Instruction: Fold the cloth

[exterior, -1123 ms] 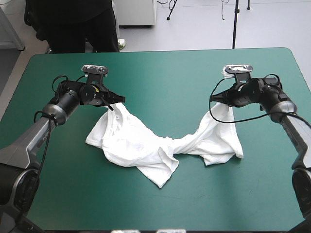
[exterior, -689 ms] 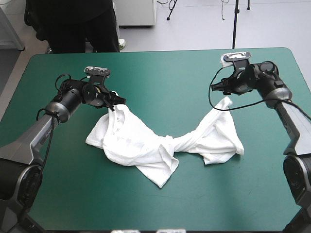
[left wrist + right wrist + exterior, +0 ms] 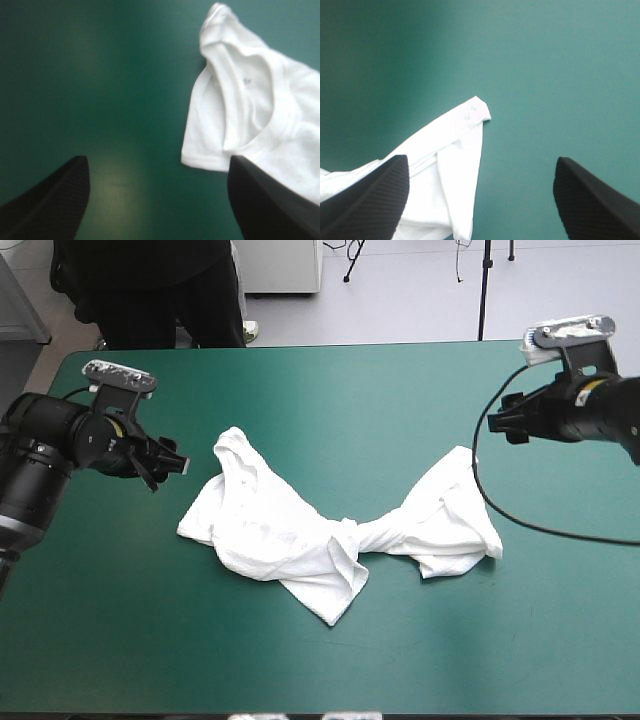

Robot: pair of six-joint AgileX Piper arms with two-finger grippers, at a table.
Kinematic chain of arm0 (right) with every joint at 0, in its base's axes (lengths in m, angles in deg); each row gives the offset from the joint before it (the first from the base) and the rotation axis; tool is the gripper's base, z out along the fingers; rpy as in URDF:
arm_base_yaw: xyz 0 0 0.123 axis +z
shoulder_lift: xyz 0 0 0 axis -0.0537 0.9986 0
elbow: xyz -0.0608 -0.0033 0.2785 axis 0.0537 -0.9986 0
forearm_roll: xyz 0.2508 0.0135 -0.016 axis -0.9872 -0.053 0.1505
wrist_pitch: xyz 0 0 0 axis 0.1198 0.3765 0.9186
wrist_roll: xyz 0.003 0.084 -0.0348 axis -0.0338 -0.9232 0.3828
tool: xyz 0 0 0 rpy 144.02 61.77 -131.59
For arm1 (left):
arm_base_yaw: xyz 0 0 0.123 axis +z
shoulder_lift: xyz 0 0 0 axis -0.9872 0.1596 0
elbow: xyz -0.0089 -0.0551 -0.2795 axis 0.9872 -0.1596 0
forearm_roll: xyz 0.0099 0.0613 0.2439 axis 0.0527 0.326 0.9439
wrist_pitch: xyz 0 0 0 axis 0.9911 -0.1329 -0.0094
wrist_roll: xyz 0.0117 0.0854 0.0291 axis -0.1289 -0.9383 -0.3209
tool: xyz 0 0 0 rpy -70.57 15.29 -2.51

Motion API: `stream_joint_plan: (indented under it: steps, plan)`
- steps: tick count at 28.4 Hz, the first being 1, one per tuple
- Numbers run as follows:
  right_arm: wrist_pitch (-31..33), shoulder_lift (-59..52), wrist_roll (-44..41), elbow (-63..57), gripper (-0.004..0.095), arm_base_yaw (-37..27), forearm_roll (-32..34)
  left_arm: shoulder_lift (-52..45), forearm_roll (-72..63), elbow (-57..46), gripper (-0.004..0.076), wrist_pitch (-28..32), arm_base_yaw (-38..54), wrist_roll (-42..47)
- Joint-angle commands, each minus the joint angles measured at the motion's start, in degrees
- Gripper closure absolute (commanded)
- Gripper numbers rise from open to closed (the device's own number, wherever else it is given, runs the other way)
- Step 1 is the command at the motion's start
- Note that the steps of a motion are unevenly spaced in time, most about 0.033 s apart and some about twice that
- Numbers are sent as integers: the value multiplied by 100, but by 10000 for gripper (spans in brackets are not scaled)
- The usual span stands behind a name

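Observation:
The white T-shirt (image 3: 300,530) lies crumpled on the teal-green cover, twisted at its middle, with one end toward each arm. My left gripper (image 3: 168,468) is open, raised off the table and left of the shirt's collar end (image 3: 240,80), holding nothing. One left finger (image 3: 50,200) stands wide of the other. My right gripper (image 3: 505,418) is open and empty, up and to the right of the shirt's other end (image 3: 455,465). In the right wrist view that end's corner (image 3: 470,117) lies ahead of the gripper (image 3: 480,200), toward one finger (image 3: 365,200).
Bare teal-green cover (image 3: 340,390) stretches beyond the shirt to the far edge, and more lies in front of it (image 3: 450,650). Both arms stand near the table's side edges.
Both grippers opened and let go of the shirt's ends. The left arm drew back to the left, the right arm back to the right. The raised ends dropped onto the table.

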Motion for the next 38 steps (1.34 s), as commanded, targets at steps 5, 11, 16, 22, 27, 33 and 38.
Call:
stream_joint_plan:
  steps: [5, 11, 16, 22, 27, 33, 38]
  plan:
    - [-238, -1461, -181, -1448, 166, 9, 61, -193, 118, -1331, 169, 819, 118, 229]
    - [-148, -1878, -181, -2002, 165, 9, -135, 496, -819, -1450, 178, 1360, 773, -145]
    - [-34, -1986, -181, -2231, 167, 9, -464, 1151, -985, -1450, 178, 1491, 841, -219]
    - [1, -1986, -181, -2634, 167, 9, -289, 1766, -1160, -1450, 178, 1541, 841, -230]
    - [-183, -1975, -181, -3073, 167, 9, -103, 2197, -1236, -1450, 183, 1573, 841, -248]
    - [-578, -1909, -273, -3705, 169, 9, 466, 2364, -1486, -1450, 387, 1507, 793, -425]
    - [-1077, -1524, -411, -4301, 169, 9, 600, 2373, -1511, -1450, 633, 1443, 699, -433]
